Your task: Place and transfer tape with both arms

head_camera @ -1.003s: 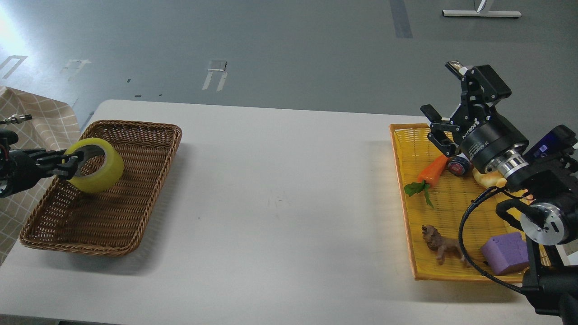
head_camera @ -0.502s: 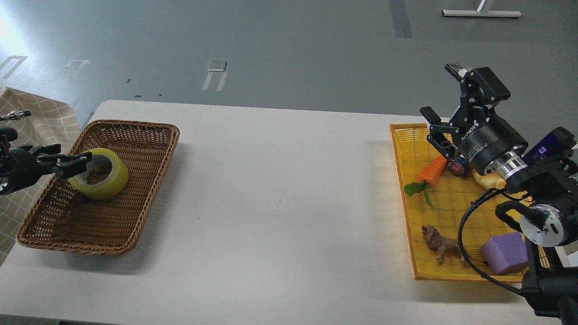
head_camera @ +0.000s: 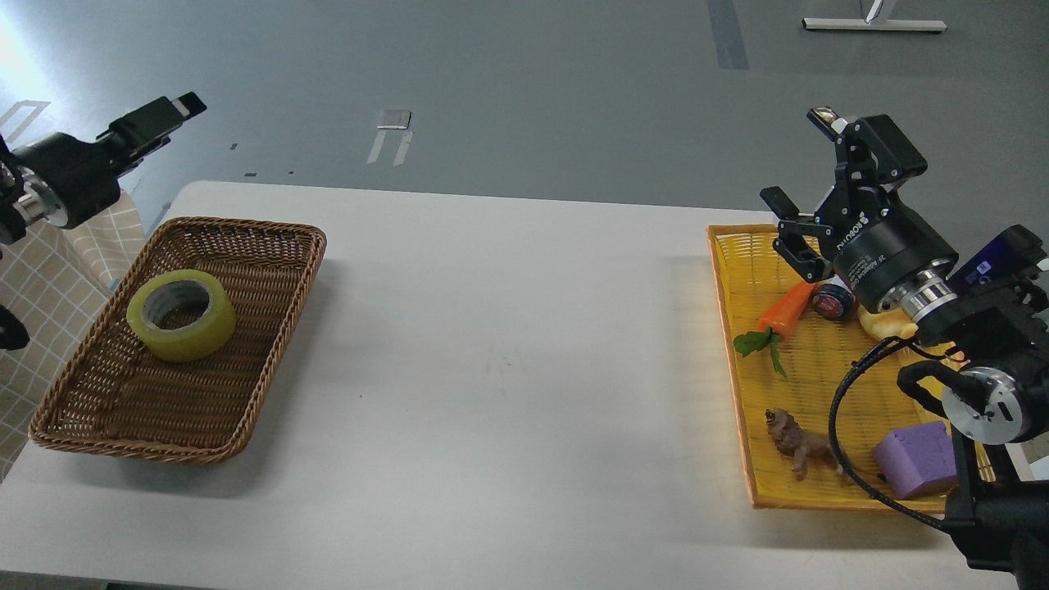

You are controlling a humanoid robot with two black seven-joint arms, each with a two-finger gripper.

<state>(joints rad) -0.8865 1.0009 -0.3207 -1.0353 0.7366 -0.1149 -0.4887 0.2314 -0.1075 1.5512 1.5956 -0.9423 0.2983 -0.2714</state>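
Observation:
The tape (head_camera: 181,315), a yellow roll with a grey-white core, lies flat in the far left part of the brown wicker basket (head_camera: 246,385) on the left of the white table. My left gripper (head_camera: 168,119) is raised above and behind the basket's far left corner, well clear of the tape, and looks open and empty. My right gripper (head_camera: 799,160) hangs open and empty above the far end of the yellow tray (head_camera: 729,344) on the right.
The yellow tray holds a toy carrot (head_camera: 785,309), a small red-and-black round thing (head_camera: 829,300), a bread roll (head_camera: 885,326), a brown toy lion (head_camera: 799,447) and a purple block (head_camera: 916,457). A checked cloth (head_camera: 49,270) lies left of the table.
My left gripper let go of the tape, which now lies flat in the basket. The gripper rose up and back, away from the basket. The right arm barely moved.

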